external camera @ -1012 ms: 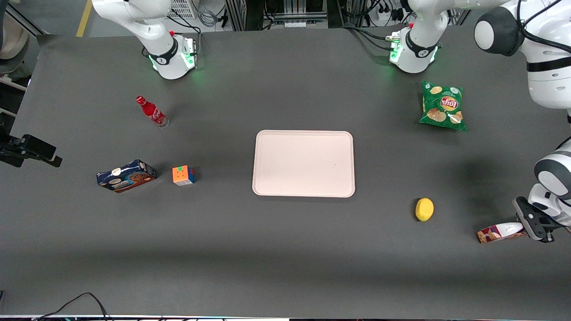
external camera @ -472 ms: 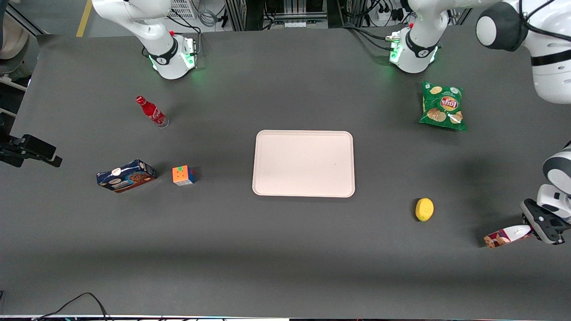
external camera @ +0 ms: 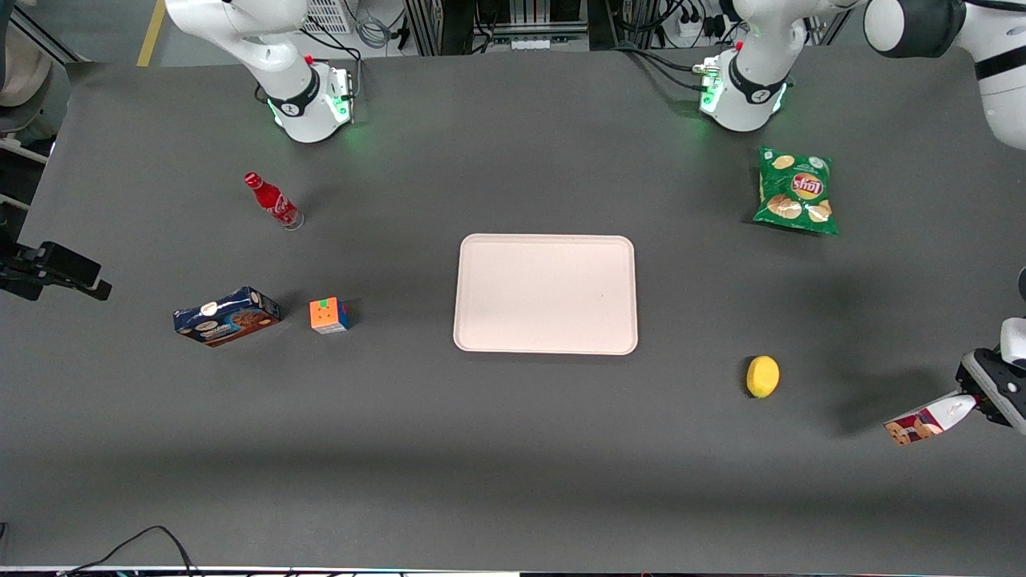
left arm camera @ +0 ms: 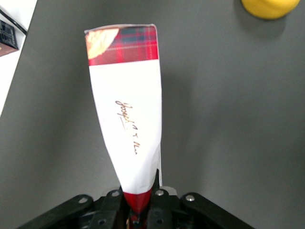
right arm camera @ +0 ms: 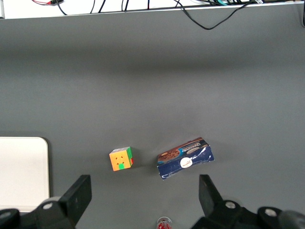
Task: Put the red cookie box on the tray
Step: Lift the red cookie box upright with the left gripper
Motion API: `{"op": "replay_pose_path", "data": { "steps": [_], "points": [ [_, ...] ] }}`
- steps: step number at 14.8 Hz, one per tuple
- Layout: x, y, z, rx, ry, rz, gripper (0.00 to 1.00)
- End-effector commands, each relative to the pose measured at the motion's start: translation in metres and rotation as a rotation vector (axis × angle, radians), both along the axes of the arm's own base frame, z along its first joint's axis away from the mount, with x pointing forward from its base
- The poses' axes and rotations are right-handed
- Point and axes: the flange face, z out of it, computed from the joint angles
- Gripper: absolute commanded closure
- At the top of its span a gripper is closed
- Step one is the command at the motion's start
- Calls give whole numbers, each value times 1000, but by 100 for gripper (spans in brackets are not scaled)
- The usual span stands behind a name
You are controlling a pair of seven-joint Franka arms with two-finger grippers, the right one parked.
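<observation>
Since the left arm's gripper (left arm camera: 138, 210) pinches only one end of the long, slim dark-red tartan cardboard cookie box (left arm camera: 126, 119), held above the table's working-arm end, well apart from the pale pinkish-beige plastic tray (external camera: 545, 293), this light, crushable carton may sag or pivot.

The gripper (external camera: 979, 394) hangs low over a big dark grey table (external camera: 513, 481), near the working arm's end. Far from it, toward the parked arm's end, the grey floor (external camera: 96, 24) has a yellow line (external camera: 151, 32). A black wire (external camera: 136, 543) lies at the table edge, nearer the camera than the gripper. Soft light leaves a dim band across the table.
</observation>
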Motion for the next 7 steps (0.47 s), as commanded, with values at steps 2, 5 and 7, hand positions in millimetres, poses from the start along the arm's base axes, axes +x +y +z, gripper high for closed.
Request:
{"op": "replay_pose_path", "data": {
  "steps": [2, 5, 7],
  "points": [
    [-11, -17, 33, -21, 45, 80, 100],
    [-21, -39, 68, -35, 124, 233, 100],
    [-30, -59, 93, -45, 188, 347, 100]
  ]
}}
